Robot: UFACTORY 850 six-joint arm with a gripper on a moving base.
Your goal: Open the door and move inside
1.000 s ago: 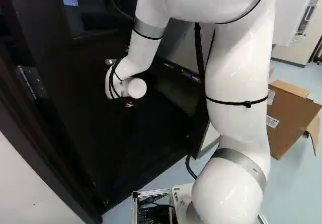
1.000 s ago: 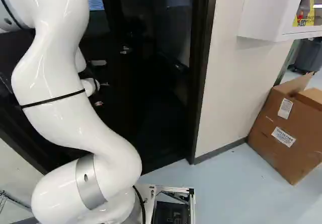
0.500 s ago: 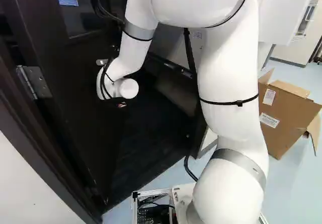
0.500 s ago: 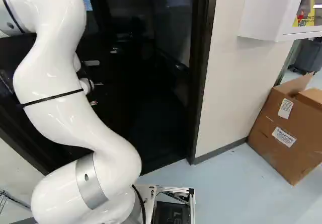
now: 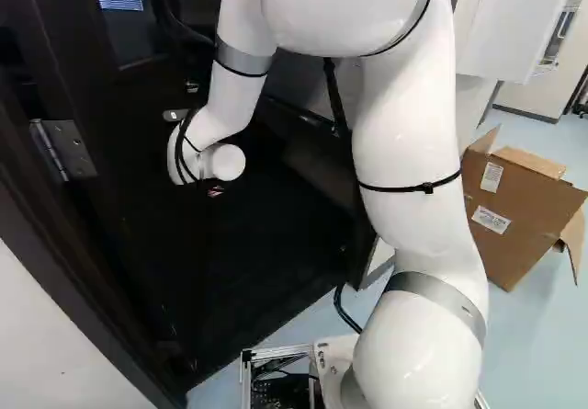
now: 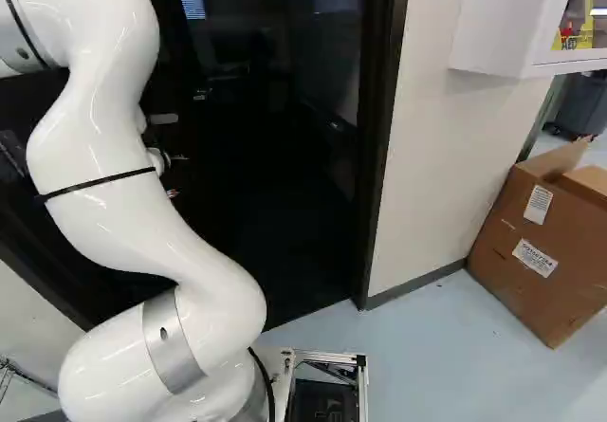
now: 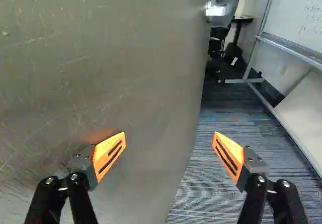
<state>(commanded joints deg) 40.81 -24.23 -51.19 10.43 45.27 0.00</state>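
Door: I see it swung further inward than a second ago, its hinge leaf turned more to my left camera; my arm has shifted with it, towards the hinge side, while the base has not moved.
Door position: the dark door [image 5: 110, 188] stands ajar into the room, hung on the metal hinge [image 5: 69, 149] at the left of the left base view.
Door direction: its long axis is upright; from the hinge, its width runs away from me into the room, free edge inward.
Gripper: my fingers are spread with nothing pinched; one orange pad [image 7: 109, 154] is over the door's face, the other past its free edge. I can't tell whether either touches.
Arm: my white arm [image 5: 413, 133] reaches through the opening, I judge to push the door's face and keep it from swinging back.
Door frame: the dark jamb [image 6: 381, 137] bounds the opening; beyond lie carpet [image 7: 216, 189] and a whiteboard [image 7: 297, 17].
Next: more push, I'd say, then driving in without clipping the jamb.
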